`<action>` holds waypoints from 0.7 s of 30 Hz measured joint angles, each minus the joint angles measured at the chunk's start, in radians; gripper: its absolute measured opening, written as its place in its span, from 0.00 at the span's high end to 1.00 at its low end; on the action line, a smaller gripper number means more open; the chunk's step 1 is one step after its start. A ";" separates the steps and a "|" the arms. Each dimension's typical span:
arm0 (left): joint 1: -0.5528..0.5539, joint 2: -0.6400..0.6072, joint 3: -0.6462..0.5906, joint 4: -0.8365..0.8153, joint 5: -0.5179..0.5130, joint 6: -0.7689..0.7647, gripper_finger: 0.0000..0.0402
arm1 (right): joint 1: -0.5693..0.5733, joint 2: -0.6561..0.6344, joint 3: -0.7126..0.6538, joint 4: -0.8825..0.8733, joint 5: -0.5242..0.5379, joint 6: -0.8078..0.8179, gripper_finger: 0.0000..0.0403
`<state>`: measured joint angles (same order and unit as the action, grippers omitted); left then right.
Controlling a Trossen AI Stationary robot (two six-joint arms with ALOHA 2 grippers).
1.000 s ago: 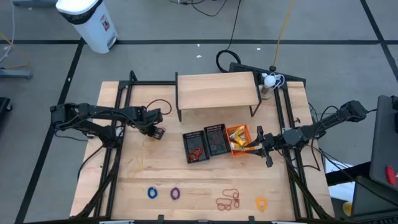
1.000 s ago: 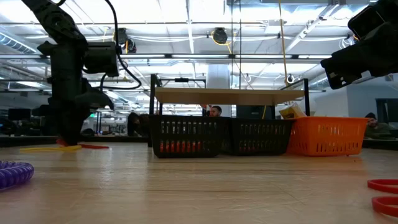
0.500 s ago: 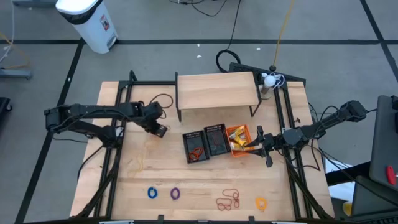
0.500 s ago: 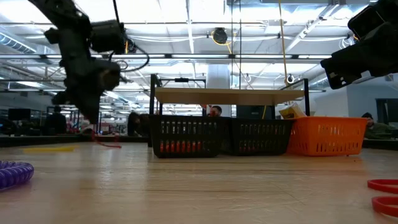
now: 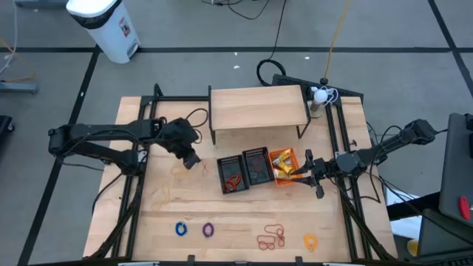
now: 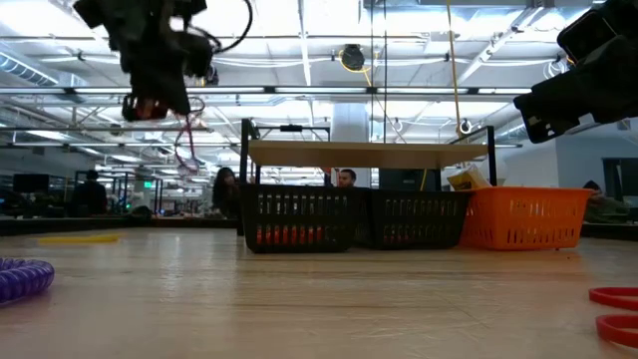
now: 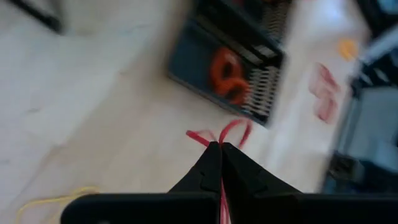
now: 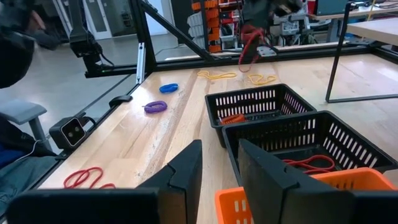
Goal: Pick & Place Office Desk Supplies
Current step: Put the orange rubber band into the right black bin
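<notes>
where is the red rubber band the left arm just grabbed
The red rubber band dangles from the shut left gripper, lifted above the table's left side, left of the black baskets.

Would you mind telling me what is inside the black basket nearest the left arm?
The black basket holds red-orange elastic loops; the left wrist view shows them too. Its mesh walls hide part of the floor, so anything smaller lying there cannot be made out.

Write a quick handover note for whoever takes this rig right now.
Left tool: shut on a red elastic loop, lifted above the table left of the baskets.
Right tool: open, holding nothing, beside the orange basket.
Done: red-orange loops in the left black basket.
Left on the table: blue ring, purple ring, red loops, yellow ring, yellow loops.
</notes>
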<state>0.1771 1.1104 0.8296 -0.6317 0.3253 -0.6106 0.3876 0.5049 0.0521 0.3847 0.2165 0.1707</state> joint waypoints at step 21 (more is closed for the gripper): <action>-0.156 0.002 0.123 0.460 0.067 0.274 1.00 | -0.014 0.172 0.027 0.499 0.023 -0.309 0.77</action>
<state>0.0211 1.1124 0.9527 -0.1712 0.3921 -0.3365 0.3735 0.6767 0.0788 0.8841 0.2390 -0.1387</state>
